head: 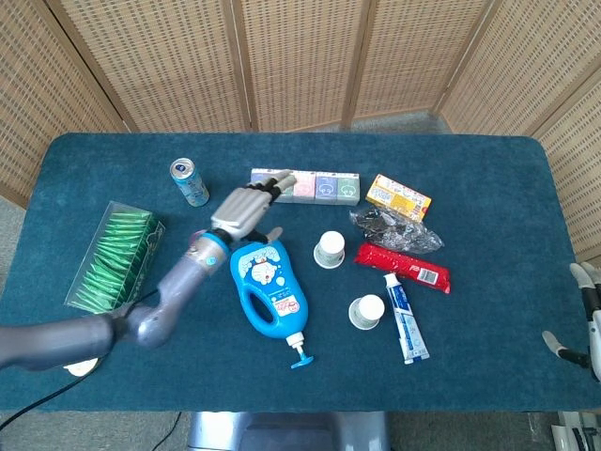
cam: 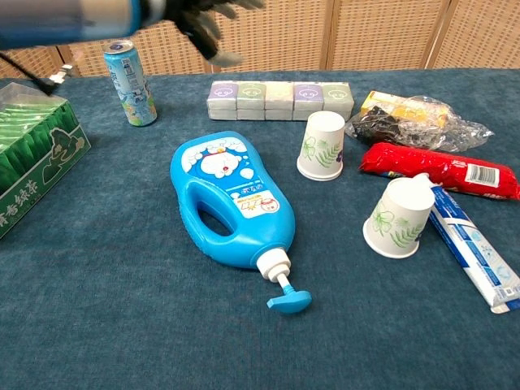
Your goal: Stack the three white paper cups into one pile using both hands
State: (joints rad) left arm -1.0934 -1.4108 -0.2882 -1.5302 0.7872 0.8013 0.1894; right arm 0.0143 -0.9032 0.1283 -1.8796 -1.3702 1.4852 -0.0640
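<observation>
Two white paper cups with a green fern print stand upside down on the blue cloth. One cup (head: 330,249) (cam: 322,145) is right of the blue bottle. The other cup (head: 367,311) (cam: 398,218) stands just left of the toothpaste box. I cannot make out a third cup apart from these. My left hand (head: 246,205) (cam: 203,20) hovers with fingers spread and holds nothing, above and left of the nearer cup, close to the row of small boxes. My right hand (head: 584,315) shows only at the far right edge, fingers apart, empty, far from both cups.
A blue detergent bottle (head: 270,293) (cam: 231,201) lies by the cups. A can (head: 189,181), a green tea box (head: 115,259), a row of small boxes (head: 305,186), a yellow box (head: 398,195), a black bag (head: 394,229), a red packet (head: 402,266) and toothpaste (head: 406,318) surround them.
</observation>
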